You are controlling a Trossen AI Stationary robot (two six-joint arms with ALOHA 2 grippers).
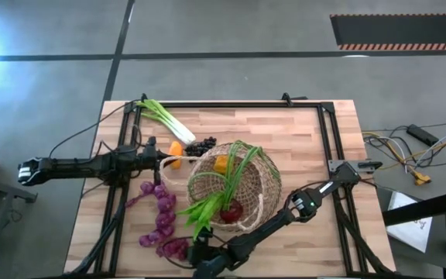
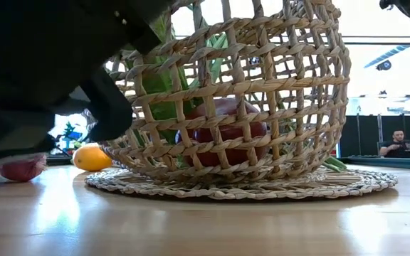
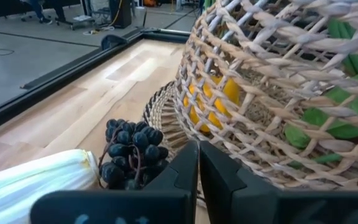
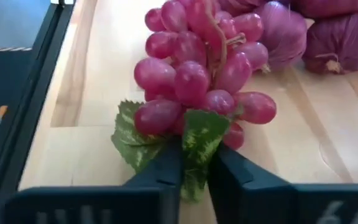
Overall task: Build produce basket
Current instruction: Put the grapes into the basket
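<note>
Just beside the basket (image 1: 235,186), off its near-left side toward the table's front edge, lies the pink-red grape bunch (image 4: 201,74) — and the right gripper (image 4: 194,171) has it by the leafy end, fingers pinched together on the green leaf (image 4: 197,143) at the bunch's base. By the look of it this is a light toy cluster, smooth round beads on a thin stem; I'd judge it floppy, likely to dangle and swing once lifted, and a leaf is a thin, bendy handle that could slip or fold. A firmer hold would be on the stem itself, or around the body of the bunch.

Next to it, along the basket's left side, sit purple bulbs (image 4: 328,37), close enough to get nudged. Inside the basket already: a red apple (image 2: 223,131), long green leaves (image 1: 223,198) and an orange piece (image 3: 213,102).

On the basket's far-left side the left gripper (image 3: 197,162) hovers with its fingers closed on nothing, tips well short of the dark grapes (image 3: 129,152), with the white leek (image 3: 33,183) alongside — the leek looks stiffer, easy to take mid-shaft.
</note>
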